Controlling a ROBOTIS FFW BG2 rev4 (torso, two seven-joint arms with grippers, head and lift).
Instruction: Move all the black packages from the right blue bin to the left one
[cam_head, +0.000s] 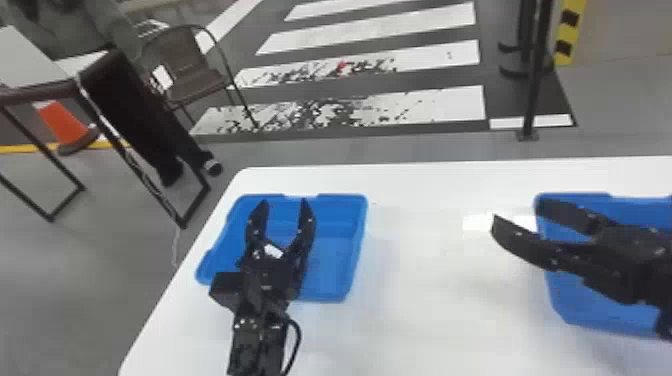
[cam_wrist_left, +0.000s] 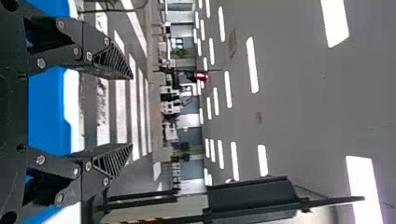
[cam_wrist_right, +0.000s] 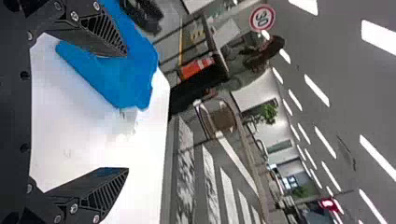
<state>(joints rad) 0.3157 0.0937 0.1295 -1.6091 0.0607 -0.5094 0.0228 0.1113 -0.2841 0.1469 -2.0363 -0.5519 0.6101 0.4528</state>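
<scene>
Right claw (cam_head: 516, 214) above bin (cam_head: 582, 311), long axis unclear

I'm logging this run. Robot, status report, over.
Left gripper open over left bin. Right gripper open, partly masking right bin. Packages there: can't confirm.

The number 30 on a round, red-rimmed sign (cam_wrist_right: 262, 17) in the room behind, right wrist view.
</scene>
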